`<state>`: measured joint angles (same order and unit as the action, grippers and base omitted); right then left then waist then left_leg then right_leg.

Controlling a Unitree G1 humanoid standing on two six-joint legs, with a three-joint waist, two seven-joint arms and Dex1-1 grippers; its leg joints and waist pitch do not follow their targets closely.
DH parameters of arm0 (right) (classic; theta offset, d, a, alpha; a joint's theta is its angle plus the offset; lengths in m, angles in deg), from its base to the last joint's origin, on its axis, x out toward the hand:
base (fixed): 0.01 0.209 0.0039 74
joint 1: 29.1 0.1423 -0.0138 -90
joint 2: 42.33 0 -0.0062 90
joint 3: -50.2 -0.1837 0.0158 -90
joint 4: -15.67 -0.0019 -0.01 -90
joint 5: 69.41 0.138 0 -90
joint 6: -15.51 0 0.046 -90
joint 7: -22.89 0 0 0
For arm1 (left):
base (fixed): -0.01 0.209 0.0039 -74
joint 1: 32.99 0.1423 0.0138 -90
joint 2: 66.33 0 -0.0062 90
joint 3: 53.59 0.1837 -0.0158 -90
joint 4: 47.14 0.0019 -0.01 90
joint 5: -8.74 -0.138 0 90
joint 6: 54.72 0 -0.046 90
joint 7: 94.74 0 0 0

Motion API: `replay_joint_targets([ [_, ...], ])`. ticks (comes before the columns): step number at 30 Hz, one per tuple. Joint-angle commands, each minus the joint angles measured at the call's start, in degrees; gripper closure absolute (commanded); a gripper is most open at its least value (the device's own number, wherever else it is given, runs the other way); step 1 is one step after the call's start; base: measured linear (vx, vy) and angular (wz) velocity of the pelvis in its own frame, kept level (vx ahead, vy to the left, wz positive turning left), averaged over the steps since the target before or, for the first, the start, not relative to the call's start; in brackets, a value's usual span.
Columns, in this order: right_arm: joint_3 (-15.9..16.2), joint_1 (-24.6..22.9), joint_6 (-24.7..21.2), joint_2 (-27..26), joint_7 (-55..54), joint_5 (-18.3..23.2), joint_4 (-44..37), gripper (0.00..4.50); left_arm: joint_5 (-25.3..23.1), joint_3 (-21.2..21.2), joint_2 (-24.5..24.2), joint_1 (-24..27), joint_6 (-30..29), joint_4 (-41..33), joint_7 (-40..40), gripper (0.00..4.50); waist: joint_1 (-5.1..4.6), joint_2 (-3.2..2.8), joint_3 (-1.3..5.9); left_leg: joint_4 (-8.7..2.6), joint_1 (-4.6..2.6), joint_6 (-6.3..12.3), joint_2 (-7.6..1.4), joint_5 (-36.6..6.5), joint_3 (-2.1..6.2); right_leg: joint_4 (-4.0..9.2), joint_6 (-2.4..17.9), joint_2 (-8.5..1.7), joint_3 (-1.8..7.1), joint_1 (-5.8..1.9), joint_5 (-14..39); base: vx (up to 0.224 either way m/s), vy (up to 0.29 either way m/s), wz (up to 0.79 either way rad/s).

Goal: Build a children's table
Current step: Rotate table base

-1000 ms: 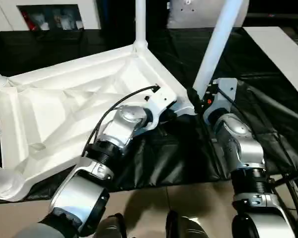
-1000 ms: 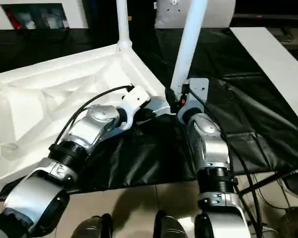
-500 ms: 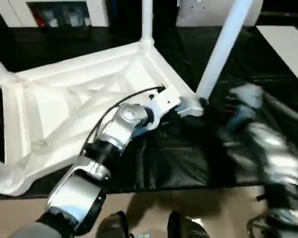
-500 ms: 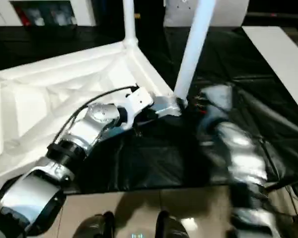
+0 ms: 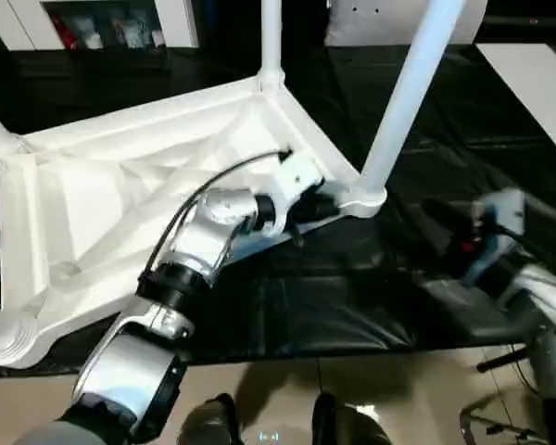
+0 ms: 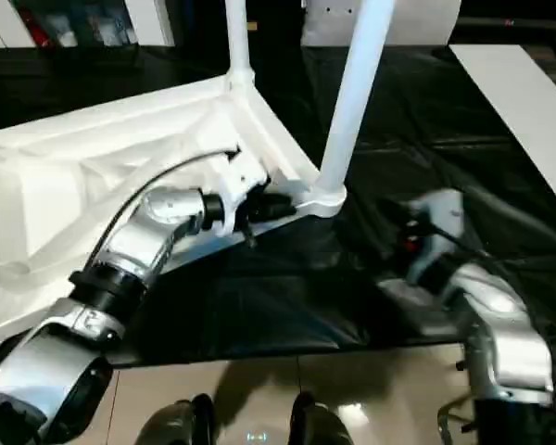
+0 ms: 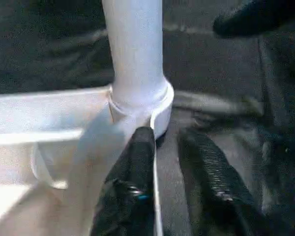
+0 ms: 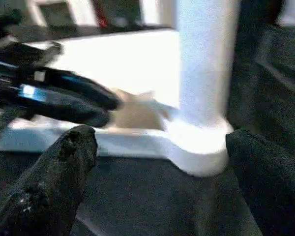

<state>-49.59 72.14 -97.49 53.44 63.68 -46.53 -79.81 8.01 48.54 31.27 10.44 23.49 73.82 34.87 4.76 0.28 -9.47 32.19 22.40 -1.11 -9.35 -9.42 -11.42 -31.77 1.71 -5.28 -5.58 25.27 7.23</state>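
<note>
1. Head views: the table (image 5: 120, 195) lies upside down on the black cover (image 5: 371, 278), ribbed underside up. Legs stand in the far socket (image 5: 270, 82) and the near right socket (image 5: 363, 197); more leg stubs show at the left edge. A second ago the right gripper (image 6: 424, 232) was at the base of the near right leg (image 5: 403, 102); now it moves well apart above the cover, arm pulled back to the right. The leg stands unaided, so I judge it seated.
2. Left wrist view: the left gripper (image 7: 168, 162) straddles the table's rim just beside that socket, one finger (image 7: 137, 162) inside the rim, the other outside. The fingers stand slightly parted; whether they pinch the rim I cannot tell. It has kept this place while the right arm withdrew, probably steadying the top.
3. Right wrist view: right fingers (image 8: 64, 162) wide apart, holding nothing; the leg and socket lie ahead, untouched.
</note>
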Motion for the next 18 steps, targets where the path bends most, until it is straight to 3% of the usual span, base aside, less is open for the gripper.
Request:
replay_joint_targets([
  [1,1.32,0.67,-1.38,-0.98,-1.38,0.55,-1.65,0.0,0.27,-0.08,-2.93,2.45,-3.96,-5.24,-2.08,3.31,0.04,0.37,4.13,-3.59,-1.05,6.39,-3.95,-11.66,2.16,3.81,10.86,-4.53,3.11,-3.66,21.21,0.0,0.0,0.0],
  [3,3.51,2.24,-2.3,-2.98,-2.64,-0.08,-2.05,0.0,0.72,0.21,-8.01,5.99,-8.61,-13.2,-5.48,3.15,-0.46,0.42,4.14,-3.84,-0.75,5.35,-3.96,-10.94,2.29,3.43,11.06,-4.5,3.23,-3.84,20.7,0.0,0.0,0.0],
  [5,4.36,2.79,-2.63,-3.65,-3.06,-0.37,-2.19,0.0,1.02,-0.04,-9.9,7.39,-10.29,-16.18,-6.28,3.01,-0.77,-0.01,4.21,-3.74,-1.42,4.4,-4.08,-10.99,2.05,3.25,11.47,-4.31,3.45,-3.33,19.56,0.0,0.0,0.0],
  [8,8.04,6.08,-3.33,-5.98,-3.83,-1.1,-0.61,0.0,4.66,-2.76,-17.46,13.23,-17.99,-28.44,-10.23,2.76,-0.82,-0.48,4.12,-3.99,-1.21,3.23,-4.22,-10.35,2.19,2.54,12.78,-4.38,3.54,-3.48,17.24,0.0,0.0,0.0],
  [9,9.37,7.5,-2.77,-6.61,-3.93,-2.13,0.63,0.0,5.63,-3.52,-19.79,14.92,-19.83,-31.73,-11.48,2.68,-1.24,-0.55,4.06,-4.11,-1.17,2.76,-4.17,-10.61,2.17,2.48,12.75,-4.22,3.56,-3.52,17.15,0.0,0.0,0.0],
  [10,9.56,7.7,-2.65,-6.69,-3.94,-2.32,0.83,0.0,5.71,-3.6,-20.09,15.13,-20.02,-32.11,-11.64,2.59,-1.32,-0.82,3.96,-4.02,-1.59,2.34,-4.08,-11.11,1.92,2.63,12.83,-4.02,3.68,-3.1,17.13,0.0,0.0,0.0],
  [11,9.67,7.89,-2.58,-6.77,-4.0,-2.48,1.03,0.0,5.72,-3.61,-20.35,15.29,-20.17,-32.41,-11.77,2.53,-1.32,-0.73,3.89,-4.02,-1.53,2.32,-3.97,-11.3,1.82,2.77,12.68,-3.97,3.73,-3.21,17.14,0.0,0.0,0.0],
  [13,12.65,13.51,-0.42,-9.27,-6.63,-7.19,7.97,0.0,6.35,-3.35,-26.9,19.39,-24.01,-39.52,-15.39,2.31,-1.08,-1.25,4.24,-4.1,-1.63,0.82,-4.13,-10.75,2.06,1.99,13.45,-4.18,3.7,-3.31,15.51,0.0,0.0,0.0],
  [14,12.93,14.22,-0.18,-9.59,-7.08,-7.74,8.93,0.0,6.48,-3.24,-27.58,19.83,-24.49,-40.25,-15.81,2.31,-1.5,-1.07,3.91,-4.24,-1.4,0.84,-3.92,-10.71,1.99,2.15,13.33,-3.92,3.75,-3.25,15.62,0.0,0.0,0.0],
  [15,14.03,17.66,0.94,-11.04,-9.55,-10.39,13.87,0.0,7.16,-2.81,-30.1,21.71,-26.63,-43.35,-17.33,2.16,-1.27,-1.36,4.26,-4.0,-1.96,-0.15,-4.0,-10.32,2.01,1.76,13.84,-4.19,3.83,-3.2,14.92,0.0,0.0,0.0],
  [17,14.56,22.03,3.12,-13.18,-12.92,-12.73,21.04,0.0,7.68,-2.39,-31.93,23.63,-28.64,-46.27,-18.21,1.96,-1.55,-1.35,3.94,-4.07,-1.92,-0.35,-3.69,-10.71,1.67,2.09,14.02,-3.95,4.0,-3.17,15.18,0.0,0.0,0.0],
  [18,14.8,24.56,4.79,-14.29,-15.68,-14.11,25.44,0.0,8.25,-2.16,-32.98,24.69,-30.07,-48.23,-18.15,1.9,-1.46,-1.49,4.17,-3.92,-1.97,-0.52,-3.77,-10.19,1.73,1.76,14.48,-4.06,4.08,-3.28,14.01,0.0,0.0,0.0],
])
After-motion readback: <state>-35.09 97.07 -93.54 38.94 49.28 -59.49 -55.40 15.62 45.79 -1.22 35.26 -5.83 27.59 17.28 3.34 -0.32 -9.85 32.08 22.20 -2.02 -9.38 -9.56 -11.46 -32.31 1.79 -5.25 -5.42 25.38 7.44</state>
